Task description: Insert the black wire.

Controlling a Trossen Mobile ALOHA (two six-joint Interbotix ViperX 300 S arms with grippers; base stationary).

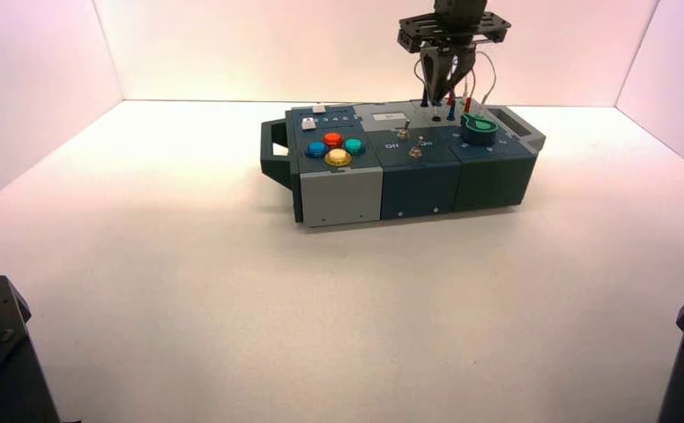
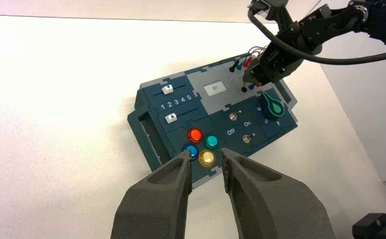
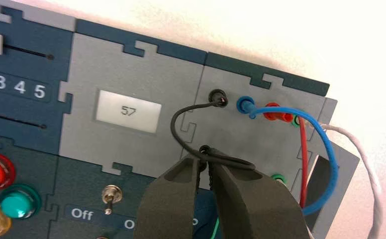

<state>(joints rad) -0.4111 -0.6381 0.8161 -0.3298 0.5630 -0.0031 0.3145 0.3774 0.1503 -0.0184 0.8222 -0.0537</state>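
You're looking at a lab-style robot test booth. Pale, plain walls (image 1: 356, 53) enclose a broad, light tabletop (image 1: 233, 300) on the far side and both flanks. On it you have a purpose-built test box (image 1: 418, 198) with coloured buttons (image 2: 195, 135), numbered sliders (image 2: 167, 89), toggle switches (image 3: 111, 194), a knob (image 2: 273, 106), a small display (image 3: 129, 111) reading 57, and plug-in leads (image 3: 330, 174). Robot arms (image 2: 325, 30) reach in around it.

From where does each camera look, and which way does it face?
High: above and behind the arms, facing down to the box; right gripper shows.
Left wrist: at left gripper, facing the box obliquely; right arm shows.
Right wrist: close above the box, facing the sockets; right gripper shows.
High and left wrist share the yellow button.
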